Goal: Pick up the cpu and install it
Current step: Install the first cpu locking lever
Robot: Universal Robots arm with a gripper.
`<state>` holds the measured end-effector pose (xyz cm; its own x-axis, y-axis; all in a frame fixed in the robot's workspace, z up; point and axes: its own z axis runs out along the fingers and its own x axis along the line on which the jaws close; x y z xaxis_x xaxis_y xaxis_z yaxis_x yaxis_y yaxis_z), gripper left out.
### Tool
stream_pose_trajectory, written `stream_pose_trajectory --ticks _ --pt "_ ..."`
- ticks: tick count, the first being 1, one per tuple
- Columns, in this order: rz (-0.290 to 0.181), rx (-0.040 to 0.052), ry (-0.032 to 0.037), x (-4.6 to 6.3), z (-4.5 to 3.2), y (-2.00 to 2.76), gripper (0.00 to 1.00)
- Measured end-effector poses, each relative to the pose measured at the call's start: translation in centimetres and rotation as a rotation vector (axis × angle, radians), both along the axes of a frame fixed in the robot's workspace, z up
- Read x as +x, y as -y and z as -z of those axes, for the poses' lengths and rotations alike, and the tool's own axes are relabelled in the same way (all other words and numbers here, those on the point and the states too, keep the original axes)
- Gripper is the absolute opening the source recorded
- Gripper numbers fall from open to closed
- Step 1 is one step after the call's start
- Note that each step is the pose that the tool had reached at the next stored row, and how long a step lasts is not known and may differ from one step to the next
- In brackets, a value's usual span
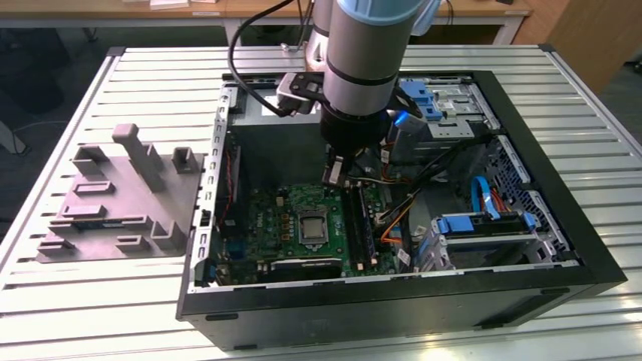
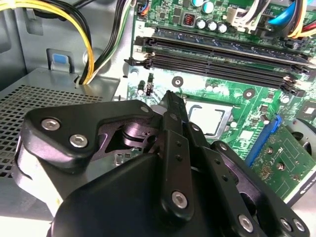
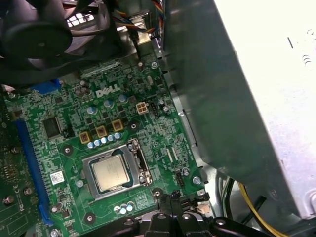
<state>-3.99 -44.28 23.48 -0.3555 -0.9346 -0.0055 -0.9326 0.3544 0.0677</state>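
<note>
we see cpu [image 3: 112, 173] seated flat in socket on green motherboard [image 3: 74, 143], inside open computer case [image 1: 561, 226]. gripper [image 2: 170, 106] hangs just above board, beside socket, fingers together, holding nothing. arm [image 1: 366, 60] reaches steeply down into case. grey moulded fixture [image 1: 116, 203] sits on table, exterior view's left.

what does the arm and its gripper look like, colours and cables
In the exterior view the arm is a thick silvery-grey tube with a pale blue cap at the top and a black wrist section below, and a black cable loops beside it. In the second wrist view the gripper is matte black, built of linked plates with silver screw heads.
</note>
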Motion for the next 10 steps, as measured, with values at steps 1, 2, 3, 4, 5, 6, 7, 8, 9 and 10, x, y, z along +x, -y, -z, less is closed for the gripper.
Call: stream_pose_trajectory --ticks 1,2,3,4,5,6,7,8,9,10 --pt "0.000 0.0000 0.0000 0.00 0.00 0.01 0.11" --pt "0.000 0.0000 0.0000 0.00 0.00 0.01 0.11" --pt "0.000 0.0000 0.0000 0.01 0.00 0.01 0.11" --pt "0.000 -0.0001 0.0000 0.00 0.00 0.02 0.11" --pt "0.000 0.0000 0.0000 0.00 0.00 0.02 0.11" --pt "0.000 0.0000 0.0000 0.00 0.00 0.02 0.11" --pt "-0.001 0.0001 0.0001 -0.01 0.00 0.04 0.11" --pt "-0.003 0.0000 0.0000 -0.04 0.00 0.09 0.11" --pt "-0.007 0.0000 0.0002 -0.10 0.00 0.14 0.11" --pt "-0.012 0.0000 0.0002 -0.13 0.00 0.18 0.11"
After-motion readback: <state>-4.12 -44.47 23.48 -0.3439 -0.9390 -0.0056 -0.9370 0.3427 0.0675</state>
